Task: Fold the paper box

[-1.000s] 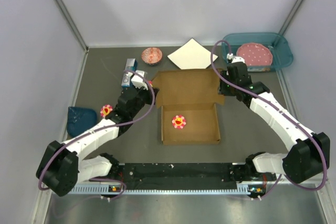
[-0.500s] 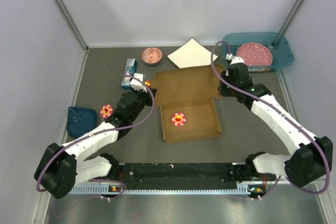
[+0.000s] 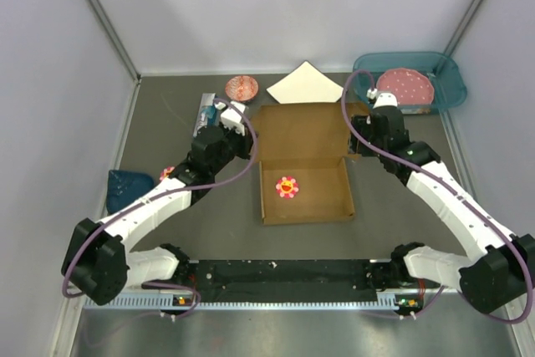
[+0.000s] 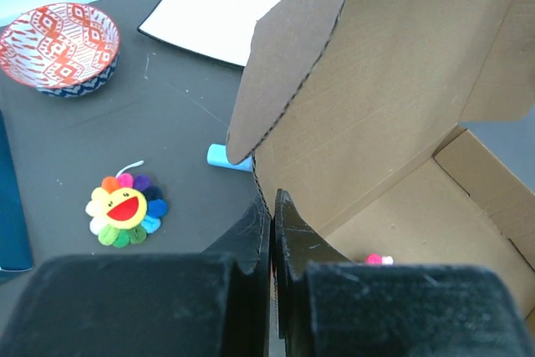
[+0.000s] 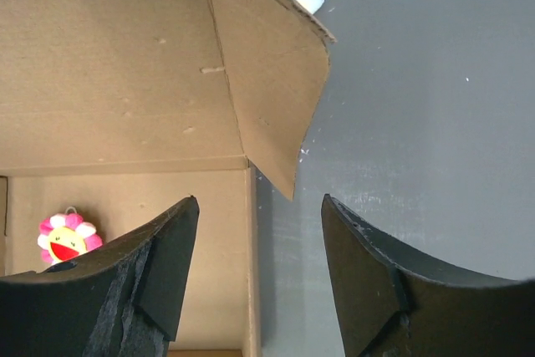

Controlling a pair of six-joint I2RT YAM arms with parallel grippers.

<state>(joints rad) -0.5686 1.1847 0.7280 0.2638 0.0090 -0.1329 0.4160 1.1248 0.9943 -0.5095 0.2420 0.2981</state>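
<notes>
Grey tabletop (image 3: 393, 215) bearing paper box (image 3: 305, 181) centrally, lid (image 3: 301, 127) tilting up at far side; left gripper (image 4: 273, 206) pinching shut on lid's left side flap; right gripper (image 5: 259, 201) gaping, gripping nothing, straddling right corner flap (image 5: 276, 98); possibly risking one-sided tugging skewing box, creasing flap.

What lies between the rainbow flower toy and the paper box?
A small light-blue piece, its far end hidden behind the paper box flap. From the rainbow flower toy to it, the table is bare. The left wrist view shows it.
</notes>
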